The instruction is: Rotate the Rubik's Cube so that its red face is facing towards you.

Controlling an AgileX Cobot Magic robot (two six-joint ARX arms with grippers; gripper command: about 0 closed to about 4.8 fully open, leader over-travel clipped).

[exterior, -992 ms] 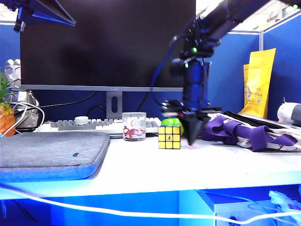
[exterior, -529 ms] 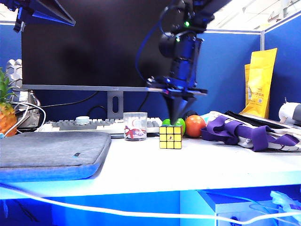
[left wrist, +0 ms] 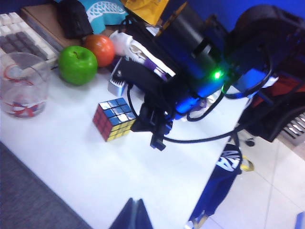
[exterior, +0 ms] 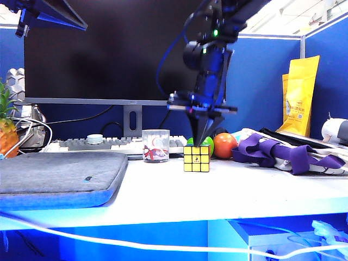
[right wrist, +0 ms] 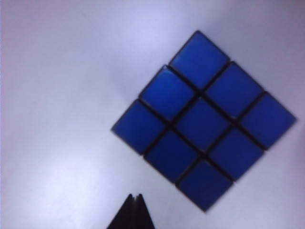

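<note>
A: Exterior view. Where does the Rubik's Cube (exterior: pixel 196 159) stand, and which face shows?

B: On the white table (exterior: pixel 217 190), just right of the glass (exterior: pixel 155 145) and in front of the green apple (exterior: pixel 202 142). Its yellow face is toward the camera. The right gripper (exterior: pixel 199 142) points down at a slant, its tip at the cube's top front edge; contact cannot be told. The fingers are pressed together into one point, holding nothing.

A: Left wrist view?

B: The left gripper (left wrist: pixel 133 214) hangs high over the table, well apart from the cube (left wrist: pixel 114 119); its fingers are pressed together too. From here the red face (left wrist: pixel 99 121) is seen on one side wall, next to the yellow side, with blue on top. The orange (left wrist: pixel 100 49) lies beside the apple (left wrist: pixel 77 65).

A: Right wrist view?

B: The shut fingertips (right wrist: pixel 133 214) sit just beside the middle of one edge of the blue top (right wrist: pixel 206 119).

A: Step in hand?

B: Judged: positioning the closed tip to push the cube. The turn seems not yet done. Next, a push off-centre near a corner should swing it a quarter turn; too central a push would likely slide it instead.
</note>
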